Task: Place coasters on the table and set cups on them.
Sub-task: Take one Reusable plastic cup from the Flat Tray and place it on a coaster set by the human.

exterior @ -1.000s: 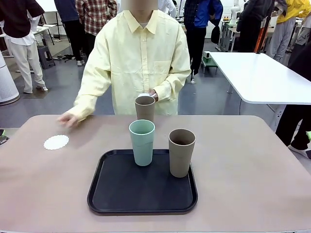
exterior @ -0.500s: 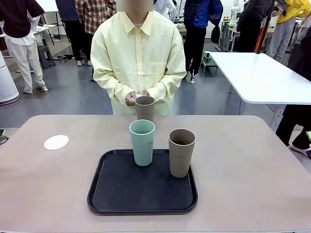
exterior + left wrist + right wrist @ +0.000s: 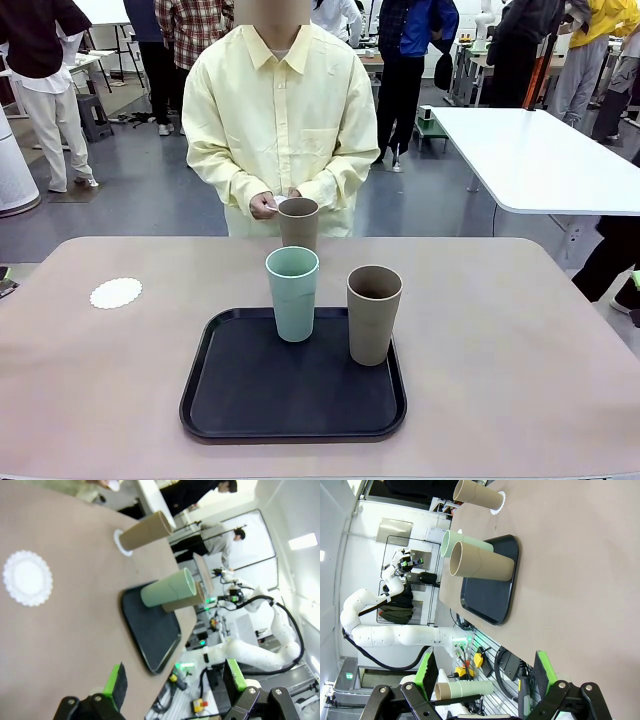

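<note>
While we are looking out across the table [image 3: 520,350], our left gripper [image 3: 175,680] is hanging with its green-padded fingers spread wide and nothing between them, and our right gripper [image 3: 485,672] is gaping empty in the same way. Just ahead of us a black tray [image 3: 295,420] is lying on the table, carrying a green cup [image 3: 292,295] at its far edge and a brown cup [image 3: 373,315] just to the right, both upright and apart. Off to our left, well apart from the tray, a white coaster [image 3: 116,293] is lying bare. Beyond the tray a second brown cup [image 3: 298,222] is standing upright on another coaster [image 3: 118,542]. Behind it a person in a pale yellow shirt is standing, one hand [image 3: 263,206] pinching something small and white that we cannot make out.
</note>
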{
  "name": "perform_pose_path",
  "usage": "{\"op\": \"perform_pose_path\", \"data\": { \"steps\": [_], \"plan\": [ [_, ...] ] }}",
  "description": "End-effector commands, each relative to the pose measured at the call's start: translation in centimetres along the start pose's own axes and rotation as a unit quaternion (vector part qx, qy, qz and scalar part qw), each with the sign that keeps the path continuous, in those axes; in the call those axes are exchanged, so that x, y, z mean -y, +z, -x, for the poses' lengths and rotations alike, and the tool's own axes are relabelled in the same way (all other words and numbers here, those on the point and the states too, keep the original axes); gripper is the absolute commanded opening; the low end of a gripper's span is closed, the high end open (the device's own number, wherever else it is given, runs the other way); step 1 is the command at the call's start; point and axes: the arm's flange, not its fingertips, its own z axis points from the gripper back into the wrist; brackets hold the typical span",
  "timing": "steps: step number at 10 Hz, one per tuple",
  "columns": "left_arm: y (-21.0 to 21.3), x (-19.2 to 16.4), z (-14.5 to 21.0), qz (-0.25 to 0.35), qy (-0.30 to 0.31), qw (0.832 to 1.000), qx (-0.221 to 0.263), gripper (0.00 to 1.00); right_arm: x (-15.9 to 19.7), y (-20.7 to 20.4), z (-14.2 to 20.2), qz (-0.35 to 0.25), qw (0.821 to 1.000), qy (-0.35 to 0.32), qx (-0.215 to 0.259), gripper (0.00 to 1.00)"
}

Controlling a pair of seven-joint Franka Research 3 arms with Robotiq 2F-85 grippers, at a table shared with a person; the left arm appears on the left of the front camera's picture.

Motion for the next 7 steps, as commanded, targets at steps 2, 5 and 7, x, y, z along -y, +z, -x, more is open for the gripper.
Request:
{"op": "perform_pose_path", "data": {
  "steps": [2, 5, 7],
  "plan": [
    [0.00, 0.00, 0.00, 0.000, 0.000, 1.000, 0.000, 1.00, 0.06, -0.02, -0.16, -0.009, 1.000, 0.005, 0.005, 1.00],
    [0.00, 0.00, 0.00, 0.000, 0.000, 1.000, 0.000, 1.00, 0.06, -0.02, -0.16, -0.009, 1.000, 0.005, 0.005, 1.00],
    [-0.06, -0.04, -0.01, 0.000, 0.000, 1.000, -0.001, 1.00, 0.06, -0.02, -0.16, -0.009, 1.000, 0.005, 0.005, 1.00]
  ]
}}
